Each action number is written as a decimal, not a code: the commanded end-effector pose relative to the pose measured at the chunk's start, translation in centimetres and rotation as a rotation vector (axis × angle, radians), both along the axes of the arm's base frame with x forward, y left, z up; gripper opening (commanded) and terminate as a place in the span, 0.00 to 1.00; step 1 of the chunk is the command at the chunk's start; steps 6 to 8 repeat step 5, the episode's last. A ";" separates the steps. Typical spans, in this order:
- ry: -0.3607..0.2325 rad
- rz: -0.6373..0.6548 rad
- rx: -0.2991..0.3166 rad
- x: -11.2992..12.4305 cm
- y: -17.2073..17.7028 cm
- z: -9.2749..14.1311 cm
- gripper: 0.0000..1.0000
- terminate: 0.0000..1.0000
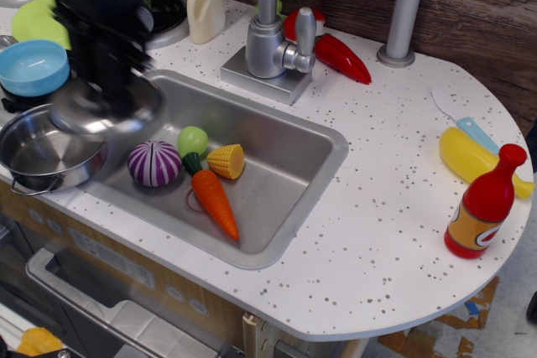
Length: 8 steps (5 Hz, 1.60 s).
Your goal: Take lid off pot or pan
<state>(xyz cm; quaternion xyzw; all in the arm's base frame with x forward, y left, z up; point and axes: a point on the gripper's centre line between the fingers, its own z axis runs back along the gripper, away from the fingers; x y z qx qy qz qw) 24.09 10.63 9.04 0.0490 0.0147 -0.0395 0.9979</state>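
lid [106,111] off the pot [50,155], held in the air above the left end of the sink [277,207], clear of the pot rim and blurred in the view. tool [107,90] clamped on the lid at its centre, knob hidden beneath the black housing. pot open and seemingly empty at the left edge of the tabletop [394,232], just beside the sink. removal judged essentially complete; remaining, a place to set the lid down and a release. toy onion [154,163] below the raised lid, blue bowl [32,66] behind the pot.

One pot [46,155] — one lid [105,111]
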 end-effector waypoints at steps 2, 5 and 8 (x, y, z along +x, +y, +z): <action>-0.121 -0.021 -0.124 -0.7 -5.0 -3.7 0.00 0.00; -0.208 -0.084 -0.088 -2.2 -4.3 -4.9 1.00 1.00; -0.208 -0.084 -0.088 -2.2 -4.3 -4.9 1.00 1.00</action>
